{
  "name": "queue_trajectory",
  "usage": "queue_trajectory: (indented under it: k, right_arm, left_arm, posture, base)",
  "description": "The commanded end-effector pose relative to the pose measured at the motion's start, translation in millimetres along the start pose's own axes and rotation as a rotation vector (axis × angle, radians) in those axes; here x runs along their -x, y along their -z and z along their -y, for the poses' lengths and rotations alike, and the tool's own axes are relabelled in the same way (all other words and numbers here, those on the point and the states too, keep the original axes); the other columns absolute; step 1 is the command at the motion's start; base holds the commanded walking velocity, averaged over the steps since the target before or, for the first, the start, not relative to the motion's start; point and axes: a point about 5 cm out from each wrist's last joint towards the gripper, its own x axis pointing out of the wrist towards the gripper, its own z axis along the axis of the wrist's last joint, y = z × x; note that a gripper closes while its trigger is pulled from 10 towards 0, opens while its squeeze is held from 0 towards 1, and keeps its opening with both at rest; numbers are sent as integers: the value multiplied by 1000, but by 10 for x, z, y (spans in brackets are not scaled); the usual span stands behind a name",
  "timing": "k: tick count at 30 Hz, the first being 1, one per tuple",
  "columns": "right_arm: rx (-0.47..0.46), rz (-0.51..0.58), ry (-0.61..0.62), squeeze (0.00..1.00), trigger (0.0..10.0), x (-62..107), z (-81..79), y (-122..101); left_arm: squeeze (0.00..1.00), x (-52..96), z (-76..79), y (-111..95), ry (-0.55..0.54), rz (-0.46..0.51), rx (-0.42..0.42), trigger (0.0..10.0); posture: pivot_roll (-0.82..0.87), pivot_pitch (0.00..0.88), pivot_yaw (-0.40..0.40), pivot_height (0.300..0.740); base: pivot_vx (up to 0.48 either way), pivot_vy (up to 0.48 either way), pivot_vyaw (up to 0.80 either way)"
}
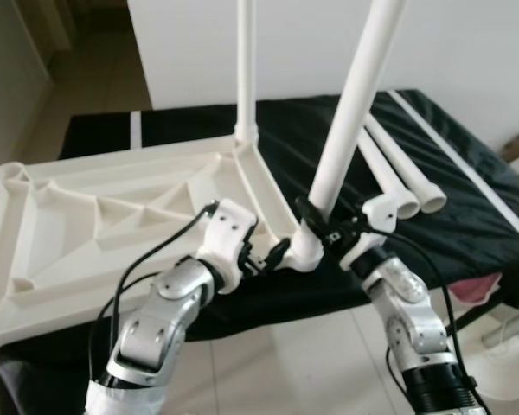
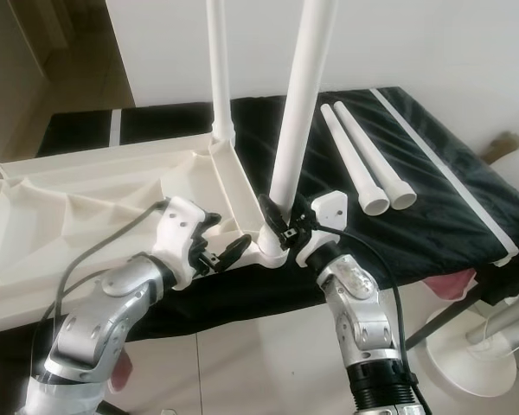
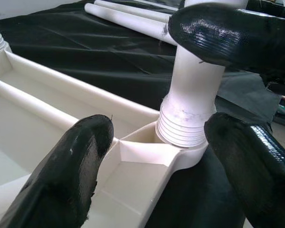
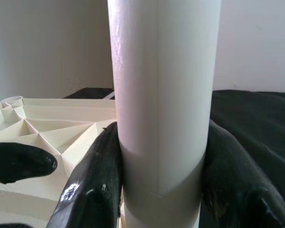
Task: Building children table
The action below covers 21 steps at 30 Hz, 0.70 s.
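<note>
The white tabletop (image 1: 112, 216) lies underside up on a black cloth (image 1: 450, 207) covering a low surface, with a white wall (image 1: 467, 52) behind and pale floor tiles (image 1: 294, 363) in front. One leg (image 1: 246, 69) stands in the far corner socket. The right gripper (image 1: 316, 223) pinches a second leg (image 1: 355, 104) at the near corner socket. The left gripper (image 1: 268, 258), fingers spread, sits just beside that socket. Two spare legs (image 1: 398, 164) lie on the cloth, right.
</note>
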Motion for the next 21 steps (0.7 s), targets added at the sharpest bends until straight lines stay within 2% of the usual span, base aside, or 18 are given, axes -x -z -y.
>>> queue_trajectory:
  k: [1,5,6,9,10,20,21]
  right_arm:
    - [-108,-182,62,0,10000,85,28,340]
    - [-172,-183,104,0,10000,67,47,339]
    - [-223,-178,143,0,10000,54,71,337]
    - [-243,-176,158,0,10000,50,80,336]
    - [-275,-183,177,0,10000,52,84,347]
    - [-269,-192,204,0,10000,73,69,364]
    - [-211,-184,192,0,10000,67,55,346]
  left_arm:
    - [0,4,-22,-32,-40,8,3,10000]
    - [0,10,-25,-37,-43,10,4,10000]
    - [0,10,-23,-42,-44,12,4,10000]
    - [0,11,-20,-44,-44,13,4,10000]
    - [0,10,-17,-48,-44,15,5,10000]
    - [0,0,-15,-51,-41,17,6,10000]
    - [0,-4,-12,-53,-40,18,7,10000]
  posture:
    - [55,96,-32,740]
    - [56,96,-32,740]
    - [55,94,-34,740]
    - [54,94,-34,740]
    - [53,93,-35,740]
    - [48,92,-37,740]
    - [46,87,-38,740]
  base:
    - [0,0,0]
    - [0,0,0]
    - [0,0,0]
    - [0,0,0]
    - [0,0,0]
    - [0,0,0]
    - [0,0,0]
